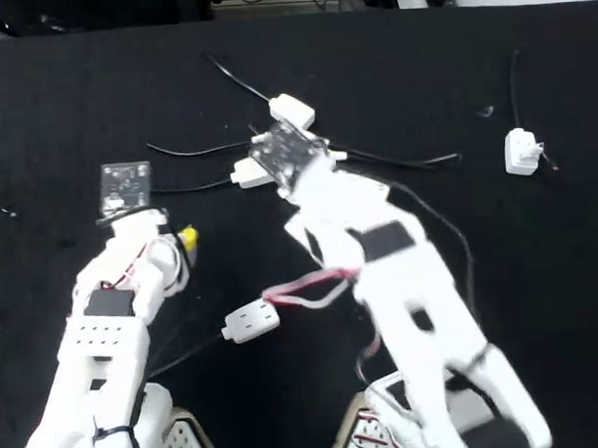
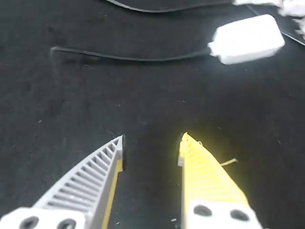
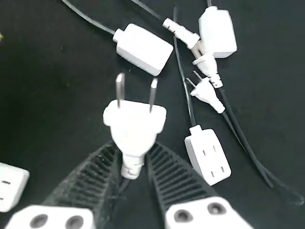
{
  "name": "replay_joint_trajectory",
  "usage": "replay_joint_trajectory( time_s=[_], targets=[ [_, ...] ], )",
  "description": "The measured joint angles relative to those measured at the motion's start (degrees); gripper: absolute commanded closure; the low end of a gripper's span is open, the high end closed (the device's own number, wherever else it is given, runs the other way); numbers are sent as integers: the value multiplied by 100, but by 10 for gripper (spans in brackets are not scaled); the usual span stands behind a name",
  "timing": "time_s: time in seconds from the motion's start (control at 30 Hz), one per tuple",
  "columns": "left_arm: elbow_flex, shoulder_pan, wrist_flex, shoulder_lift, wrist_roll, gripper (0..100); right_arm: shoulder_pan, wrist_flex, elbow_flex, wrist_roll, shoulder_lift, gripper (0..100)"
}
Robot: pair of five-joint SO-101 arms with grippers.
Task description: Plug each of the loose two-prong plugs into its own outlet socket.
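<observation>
Right wrist view, pincer (image 3: pixel 132 149) clamps plug (image 3: pixel 135 119), crowded

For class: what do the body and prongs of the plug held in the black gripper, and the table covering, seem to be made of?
Plug body: probably moulded plastic, white, smooth, faintly glossy, rounded edges.
Prongs: likely metal, thin flat blades with a silvery sheen.
Table covering: seemingly black cloth or felt, matt, no reflections; which one is unclear.
</observation>
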Motion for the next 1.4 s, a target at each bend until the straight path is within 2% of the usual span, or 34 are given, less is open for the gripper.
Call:
replay_joint_trajectory(
  time_s=[0.23,0.4,0.5,0.63,0.77,0.83,1.2,1.4],
  targets=[
    [0,-123,0,0,53,805,9,1301,-1881,448,1213,987],
    [0,-123,0,0,62,805,-105,1521,-2171,448,1538,987],
    [44,-123,0,0,105,805,-378,1178,-1758,343,1846,987],
    [141,-123,0,0,105,805,-545,62,-1055,-26,2268,979],
    [141,-123,0,0,105,805,-554,-659,-853,-316,2673,854],
    [141,-123,0,0,105,805,-554,-747,-853,-369,2892,832],
    [141,123,0,0,105,805,-563,-791,-1908,-229,4255,843],
    [141,123,0,0,105,805,-563,-519,-2629,-158,4642,847]
  ],
)
